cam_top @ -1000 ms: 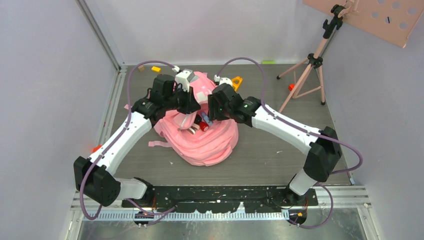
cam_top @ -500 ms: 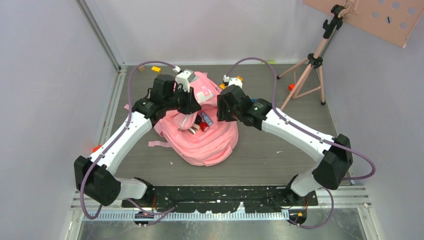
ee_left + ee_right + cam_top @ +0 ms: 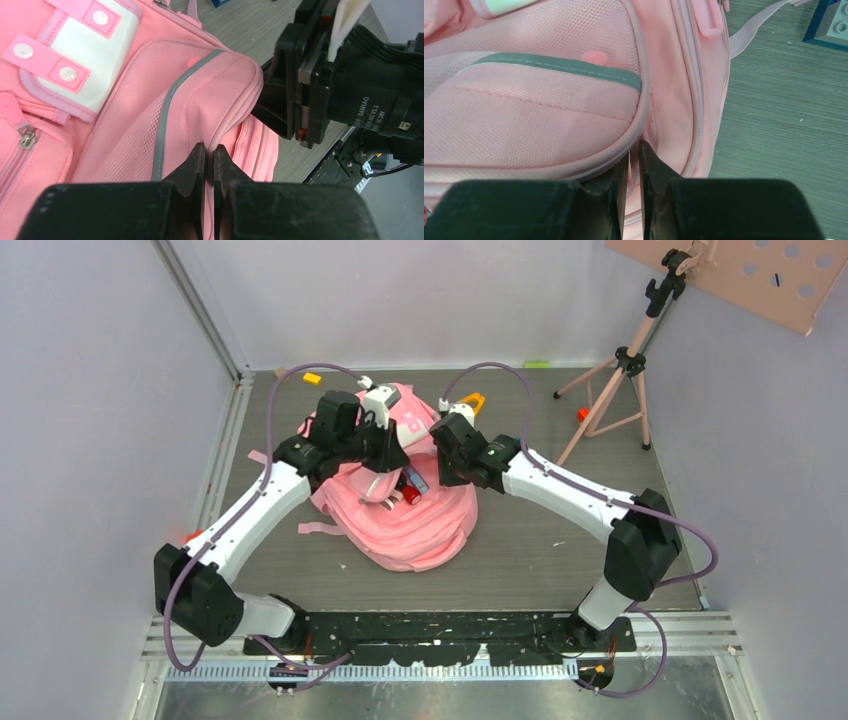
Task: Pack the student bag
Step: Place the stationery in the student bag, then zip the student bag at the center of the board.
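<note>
On the grey wood-grain table (image 3: 560,540), between the two arms, lies the student bag (image 3: 420,530) – a soft pink backpack slumped on its back, with a loose strap (image 3: 315,528) trailing off its left side. Up close it shows a white patch (image 3: 107,65) crossed by pink snap tabs, a mesh pocket edged with a grey-green strip (image 3: 162,130), and a metal zip pull (image 3: 26,137). Red and blue items (image 3: 408,488) sit in its open top.

The left gripper (image 3: 205,152) has its fingers pressed together, pinching the piped rim of the pocket panel. The right gripper (image 3: 631,157) meets the same rim from the other side, its fingers drawn almost together with pink cloth filling the slit between them. A blue toy block (image 3: 829,22) lies on the table just past the bag, and an orange object (image 3: 473,402) shows behind the right wrist.

A second ago the right gripper hung over the open top near the red and blue items with its fingers wider; it then swung out to the right and has now come back in against the bag's far right rim, fingers narrowed. The left arm has shifted slightly – the bag's upper part has moved slightly with it.
</note>
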You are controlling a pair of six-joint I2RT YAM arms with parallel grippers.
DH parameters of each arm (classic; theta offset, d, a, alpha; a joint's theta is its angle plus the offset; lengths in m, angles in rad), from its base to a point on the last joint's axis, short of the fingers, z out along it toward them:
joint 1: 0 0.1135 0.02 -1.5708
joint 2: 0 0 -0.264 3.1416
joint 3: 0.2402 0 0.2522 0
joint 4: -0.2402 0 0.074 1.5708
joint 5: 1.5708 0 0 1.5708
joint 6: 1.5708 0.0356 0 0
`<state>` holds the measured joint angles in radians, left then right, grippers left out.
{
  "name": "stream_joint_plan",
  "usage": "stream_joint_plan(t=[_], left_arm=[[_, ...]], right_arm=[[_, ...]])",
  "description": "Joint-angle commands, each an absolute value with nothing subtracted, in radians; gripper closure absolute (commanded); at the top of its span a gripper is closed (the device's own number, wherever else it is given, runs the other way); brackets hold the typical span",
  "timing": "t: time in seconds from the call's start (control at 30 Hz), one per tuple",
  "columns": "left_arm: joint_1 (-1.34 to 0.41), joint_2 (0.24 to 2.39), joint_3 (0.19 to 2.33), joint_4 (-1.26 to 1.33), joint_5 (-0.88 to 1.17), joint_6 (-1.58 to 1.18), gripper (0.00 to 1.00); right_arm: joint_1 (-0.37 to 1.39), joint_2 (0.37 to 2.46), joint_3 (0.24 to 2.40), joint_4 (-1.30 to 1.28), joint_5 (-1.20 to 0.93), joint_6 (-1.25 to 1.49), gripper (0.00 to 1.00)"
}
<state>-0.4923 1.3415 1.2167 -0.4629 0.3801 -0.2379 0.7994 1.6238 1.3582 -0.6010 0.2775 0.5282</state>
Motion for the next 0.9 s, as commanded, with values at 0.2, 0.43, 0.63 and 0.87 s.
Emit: stream_joint_plan(t=[0.2,0.43,0.63,0.87], left_arm=[[-0.592,1.367,1.258,-0.336,0.384,-0.213,1.00],[-0.630,1.354,1.214,-0.341,0.298,-0.218,0.90],[-0.630,1.217,1.116,-0.351,0.207,-0.204,0.36],[-0.630,1.045,0.955,-0.448,0.073,-0.205,0.25]], right_arm=[[0.702,1.628,1.342,-0.522,0.349,0.497,0.99],[0.589,1.615,1.323,-0.441,0.211,0.452,1.00],[0.549,1.618,1.340,-0.456,0.163,0.418,0.98],[0.537,1.545,1.314,-0.496,0.174,0.418,0.82]])
